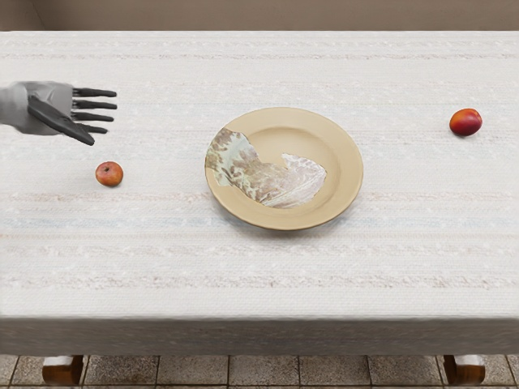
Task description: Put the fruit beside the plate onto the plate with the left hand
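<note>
**Left hand open, fruit on the cloth, off the plate**

At the far left edge, over the table [259,275]: left hand [58,108], its arm cut off by the frame. Fingers [96,104] straight and spread, pointing right. Thumb angled down and outward. Nothing gripped. Hovering or resting on the cloth, impossible to tell from this slant.

Just below and right of the fingertips, near but apart from them: left fruit [109,173], small, round and orange-red, lying on the pale cloth. Outside the plate, with a stretch of bare cloth between.

In the middle: plate [328,138], round, tan and shallow, flat on the cloth. Inside it, a mottled brown-and-grey patch [263,174] across the left side and the centre, ragged along its upper edge. Printed glaze or something lying in the dish, impossible to tell. Remainder of the well plain tan.

Far right, near the table's end: right fruit [465,121], red with a yellowish flush, on the cloth, well apart from the plate.

Beneath the front edge: two dark wooden legs [63,369] on a tiled floor [259,371].
</note>
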Available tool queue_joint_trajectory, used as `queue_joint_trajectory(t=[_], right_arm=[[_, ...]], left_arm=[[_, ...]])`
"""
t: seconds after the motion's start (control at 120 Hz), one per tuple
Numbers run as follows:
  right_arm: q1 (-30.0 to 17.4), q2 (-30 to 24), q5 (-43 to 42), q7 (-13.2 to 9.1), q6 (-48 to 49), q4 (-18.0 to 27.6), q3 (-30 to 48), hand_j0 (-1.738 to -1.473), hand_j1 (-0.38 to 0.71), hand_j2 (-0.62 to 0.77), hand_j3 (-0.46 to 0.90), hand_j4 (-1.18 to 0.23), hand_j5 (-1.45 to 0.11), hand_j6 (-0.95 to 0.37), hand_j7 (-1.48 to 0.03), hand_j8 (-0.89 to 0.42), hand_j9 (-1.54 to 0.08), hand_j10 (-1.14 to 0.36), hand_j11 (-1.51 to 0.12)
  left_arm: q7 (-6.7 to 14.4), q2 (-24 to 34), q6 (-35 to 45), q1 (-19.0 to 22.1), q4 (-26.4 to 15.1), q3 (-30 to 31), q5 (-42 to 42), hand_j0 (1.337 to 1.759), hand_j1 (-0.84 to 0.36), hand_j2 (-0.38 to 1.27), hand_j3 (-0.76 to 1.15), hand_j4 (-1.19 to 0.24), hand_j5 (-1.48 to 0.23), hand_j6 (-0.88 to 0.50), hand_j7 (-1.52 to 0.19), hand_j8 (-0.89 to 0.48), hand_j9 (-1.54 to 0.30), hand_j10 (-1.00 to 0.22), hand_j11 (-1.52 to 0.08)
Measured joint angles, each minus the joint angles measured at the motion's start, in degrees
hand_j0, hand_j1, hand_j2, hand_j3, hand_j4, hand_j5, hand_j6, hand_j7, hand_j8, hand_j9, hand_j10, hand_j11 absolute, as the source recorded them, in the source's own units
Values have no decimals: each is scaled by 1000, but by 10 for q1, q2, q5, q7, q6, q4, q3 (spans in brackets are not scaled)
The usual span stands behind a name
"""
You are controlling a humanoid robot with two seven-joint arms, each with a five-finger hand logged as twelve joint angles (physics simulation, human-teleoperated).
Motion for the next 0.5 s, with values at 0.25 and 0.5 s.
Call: queue_joint_trajectory(t=[0.25, 0.5], right_arm=[[0, 0, 0, 0, 0, -1, 0, -1658, -335, -2, 0, -11, -15, -11, -15, -11, -15, -11, -15], [0, 0, 0, 0, 0, -1, 0, -1658, -335, -2, 0, -11, -15, -11, -15, -11, -15, -11, -15]], left_arm=[[0, -57, 121, -69, -26, 76, 296, 1658, 308, 6, 0, -35, -45, -35, -44, -35, -44, -35, -44], [0, 17, 336, -61, -263, 157, 494, 1658, 292, 11, 0, -52, -64, -53, -63, -52, -63, -51, -63]])
